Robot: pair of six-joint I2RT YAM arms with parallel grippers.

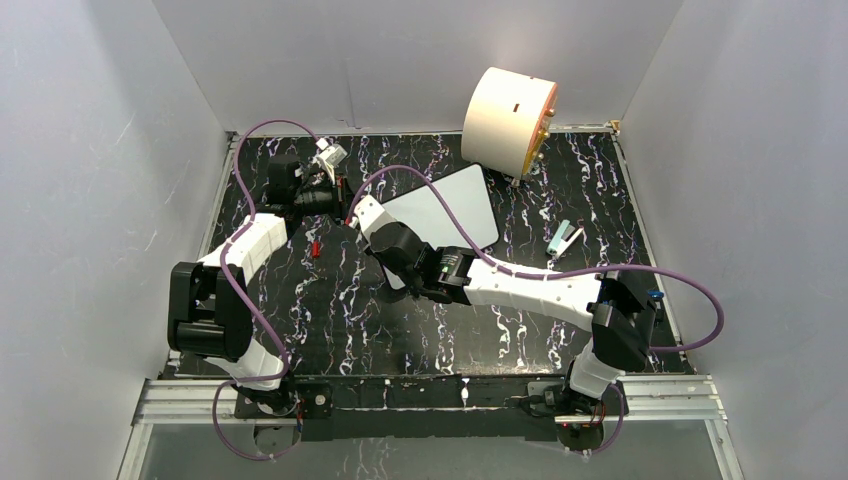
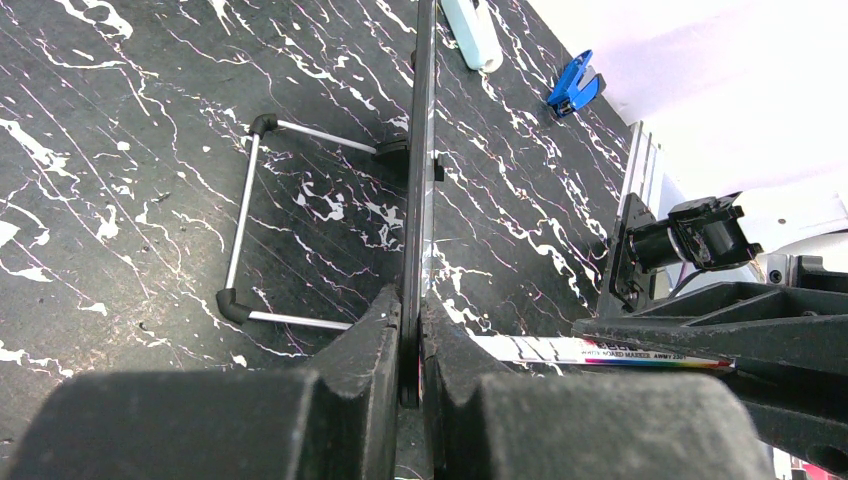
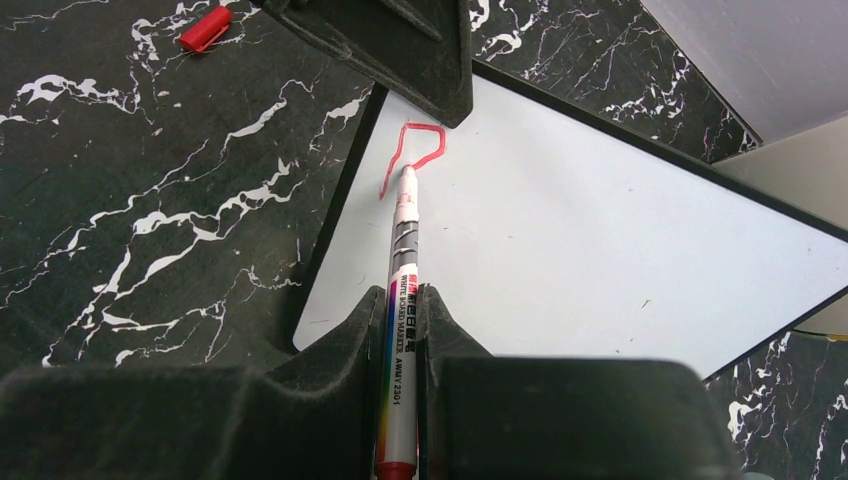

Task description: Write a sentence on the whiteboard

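The whiteboard lies tilted at the middle of the table, white with a thin black rim. My left gripper is shut on its near-left edge, so the whiteboard shows edge-on there. My right gripper is shut on a whiteboard marker, whose tip touches the whiteboard near its corner. Of the sentence, a single red looped stroke shows at the marker's tip. In the top view both grippers meet at the board's left corner, the right gripper just below the left gripper.
A big cream cylinder stands at the back right. The marker's red cap lies left of the board. A pale-green stapler-like thing lies to the right, with a blue clip beyond it. A wire stand props the board.
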